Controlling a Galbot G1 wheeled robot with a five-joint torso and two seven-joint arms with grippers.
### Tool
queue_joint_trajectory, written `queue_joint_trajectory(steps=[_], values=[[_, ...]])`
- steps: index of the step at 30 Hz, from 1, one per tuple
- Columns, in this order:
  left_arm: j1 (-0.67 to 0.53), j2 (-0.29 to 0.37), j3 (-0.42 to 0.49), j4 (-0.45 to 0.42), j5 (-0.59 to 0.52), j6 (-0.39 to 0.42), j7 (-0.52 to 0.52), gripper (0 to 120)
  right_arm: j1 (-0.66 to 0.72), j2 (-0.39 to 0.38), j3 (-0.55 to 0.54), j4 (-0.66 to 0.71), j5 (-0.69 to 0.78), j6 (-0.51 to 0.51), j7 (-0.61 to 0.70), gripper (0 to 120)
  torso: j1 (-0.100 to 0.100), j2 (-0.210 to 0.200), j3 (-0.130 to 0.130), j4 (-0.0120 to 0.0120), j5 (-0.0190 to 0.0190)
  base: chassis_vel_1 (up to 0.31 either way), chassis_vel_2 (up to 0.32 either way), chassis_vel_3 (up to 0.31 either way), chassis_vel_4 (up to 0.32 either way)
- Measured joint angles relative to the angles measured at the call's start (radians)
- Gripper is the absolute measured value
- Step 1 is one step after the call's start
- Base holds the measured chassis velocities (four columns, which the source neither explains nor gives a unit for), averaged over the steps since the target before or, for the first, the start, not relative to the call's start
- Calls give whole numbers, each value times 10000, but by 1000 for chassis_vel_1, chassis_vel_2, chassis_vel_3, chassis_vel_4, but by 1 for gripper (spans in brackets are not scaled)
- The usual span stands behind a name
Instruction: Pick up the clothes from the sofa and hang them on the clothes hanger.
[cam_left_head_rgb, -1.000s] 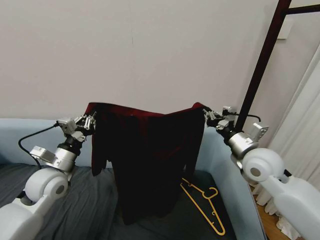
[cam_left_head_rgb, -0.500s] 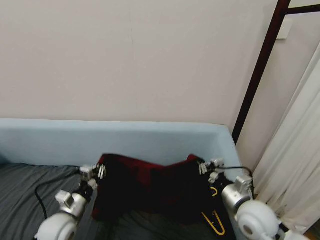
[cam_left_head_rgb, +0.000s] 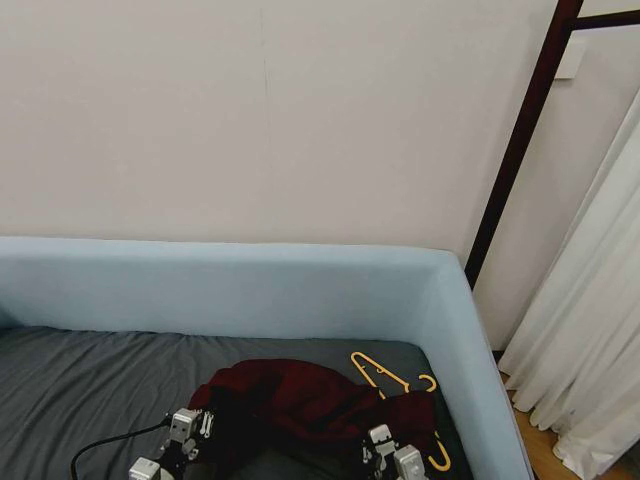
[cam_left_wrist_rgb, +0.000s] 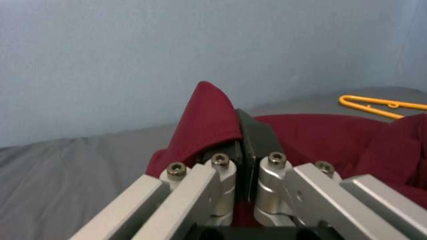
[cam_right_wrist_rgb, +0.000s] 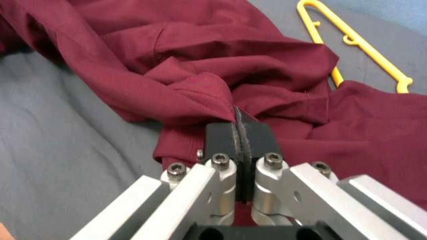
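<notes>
On the sofa (cam_left_head_rgb: 250, 290), left of the yellow hanger (cam_left_head_rgb: 385, 378), the left gripper (cam_left_wrist_rgb: 240, 135) has its jaws clamped on a peak of the maroon garment (cam_left_head_rgb: 290, 395); held spread high a second ago, the soft cloth now lies crumpled over the hanger's thin plastic; beside the hanger, the right gripper (cam_right_wrist_rgb: 238, 132) has its jaws clamped on a creased fold; hanging looks set back.

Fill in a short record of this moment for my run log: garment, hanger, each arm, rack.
garment: dark red garment, crumpled on the grey seat of the light blue sofa
hanger: yellow hanger, flat on the seat, partly under the garment
left arm: left gripper low at the garment's left end, fingers shut on a fold
right arm: right gripper low at its right end, fingers shut on a fold
rack: dark rack pole upright past the sofa's right end
</notes>
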Motion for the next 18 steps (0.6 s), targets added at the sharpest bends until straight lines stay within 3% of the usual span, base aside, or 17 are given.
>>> queue_joint_trajectory(steps=[11, 13, 16, 17, 18], values=[[-28, 16, -6, -15, -30, -10, -12, 0, 29, -19, 20, 11, 39, -2, 0, 0, 0, 0, 1, 0, 1, 0, 0, 0, 0], [-132, -19, 40, 281, -12, -54, -40, 0, 259, 139, -240, 470, 1693, -1780, 546, 0, 0, -1, 0, -6, -4, 0, 0, 0, 0], [-152, -37, 75, 392, -10, -58, -32, 0, 389, 287, -397, 777, 2437, -2632, 678, 2, 1, -2, 3, 4, 10, 0, 0, 0, 0], [-174, -37, 79, 449, -18, -69, -48, 0, 501, 321, -415, 842, 2745, -3008, 754, 7, 0, -2, 1, 8, -3, 0, 0, 0, 0], [-198, -25, 112, 507, -41, -103, -35, 0, 628, 372, -411, 816, 2986, -3329, 641, 20, 1, -2, 1, 0, 0, 0, 0, 0, 0]])
